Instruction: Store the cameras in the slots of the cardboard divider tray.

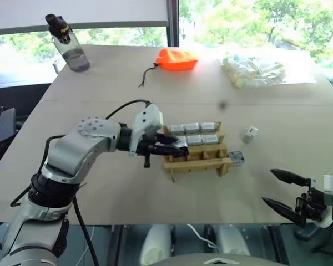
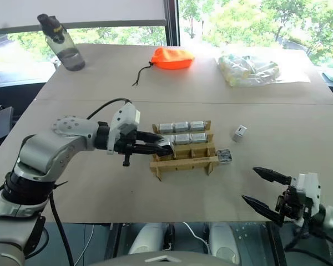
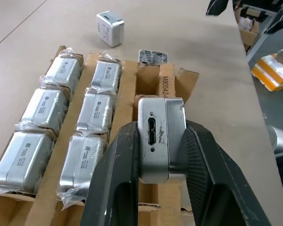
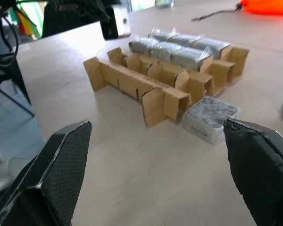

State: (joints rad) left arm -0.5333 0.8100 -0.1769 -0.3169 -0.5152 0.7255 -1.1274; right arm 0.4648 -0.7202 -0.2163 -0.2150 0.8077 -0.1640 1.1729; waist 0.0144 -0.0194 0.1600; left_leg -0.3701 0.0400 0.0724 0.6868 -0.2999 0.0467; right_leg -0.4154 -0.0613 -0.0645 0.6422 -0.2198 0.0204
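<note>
The cardboard divider tray [image 1: 202, 164] sits mid-table. Silver blocks in clear wrap [image 3: 96, 110] fill its two far rows, and the near row's slots [image 4: 167, 77] hold nothing. My left gripper [image 1: 176, 147] is shut on a silver camera [image 3: 161, 155], held just above the left end of that near row. One camera with a dark speckled face [image 1: 236, 158] lies against the tray's right end. Another silver camera [image 1: 250, 133] lies loose further right. My right gripper [image 1: 268, 187] hangs open and empty near the table's front right edge.
A water bottle [image 1: 69, 50] stands at the back left. An orange pouch [image 1: 176, 59] with a black cord lies at the back middle. A clear bag of pale packets [image 1: 255, 71] lies at the back right. The table's front edge [image 1: 183, 224] runs just below my right gripper.
</note>
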